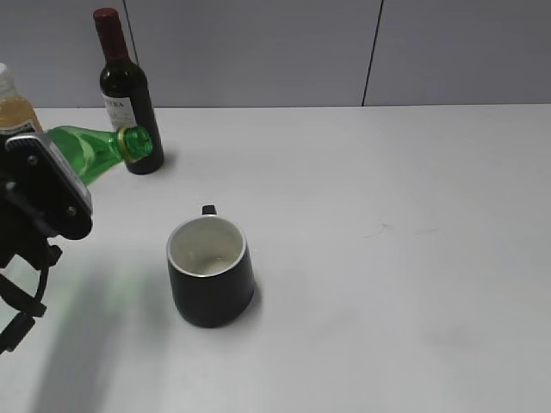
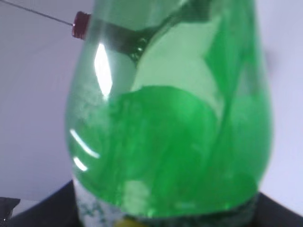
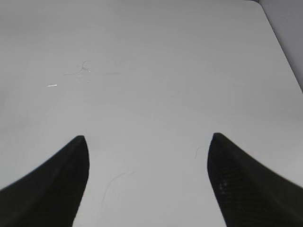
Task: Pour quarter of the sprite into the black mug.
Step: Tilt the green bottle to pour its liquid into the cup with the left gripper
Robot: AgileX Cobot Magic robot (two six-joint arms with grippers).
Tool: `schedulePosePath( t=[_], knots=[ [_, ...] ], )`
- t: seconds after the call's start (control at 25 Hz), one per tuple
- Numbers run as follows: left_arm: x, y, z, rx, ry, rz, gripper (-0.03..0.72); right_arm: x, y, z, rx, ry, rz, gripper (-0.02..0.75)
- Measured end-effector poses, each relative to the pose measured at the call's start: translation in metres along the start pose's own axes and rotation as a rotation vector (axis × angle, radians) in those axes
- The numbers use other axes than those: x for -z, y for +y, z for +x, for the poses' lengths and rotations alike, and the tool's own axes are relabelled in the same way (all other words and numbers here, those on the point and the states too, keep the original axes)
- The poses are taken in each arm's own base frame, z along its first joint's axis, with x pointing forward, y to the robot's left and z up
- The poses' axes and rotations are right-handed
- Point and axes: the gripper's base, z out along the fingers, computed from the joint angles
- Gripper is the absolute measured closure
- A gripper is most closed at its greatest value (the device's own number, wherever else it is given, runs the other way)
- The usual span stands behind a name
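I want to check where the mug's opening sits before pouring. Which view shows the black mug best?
The exterior view: the squat matte black ceramic mug shows whole, upright, white inside visible. The left wrist view is filled by the tilted green plastic bottle; the right wrist view shows only bare table.

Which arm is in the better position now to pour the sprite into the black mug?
The left. Its tool holds the sprite bottle tipped almost flat, mouth up-left of the black mug and not yet over it. The right tool is open above bare table, holding nothing.
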Motion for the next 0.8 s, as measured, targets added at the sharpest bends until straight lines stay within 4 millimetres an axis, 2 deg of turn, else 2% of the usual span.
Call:
schedulePosePath(
  t=[0.8],
  knots=[
    [0.0005,-0.0041,-0.0034,-0.17,-0.02,0.005,0.256,0.0,0.0,0.0,0.0,0.0,0.0,0.148]
  ],
)
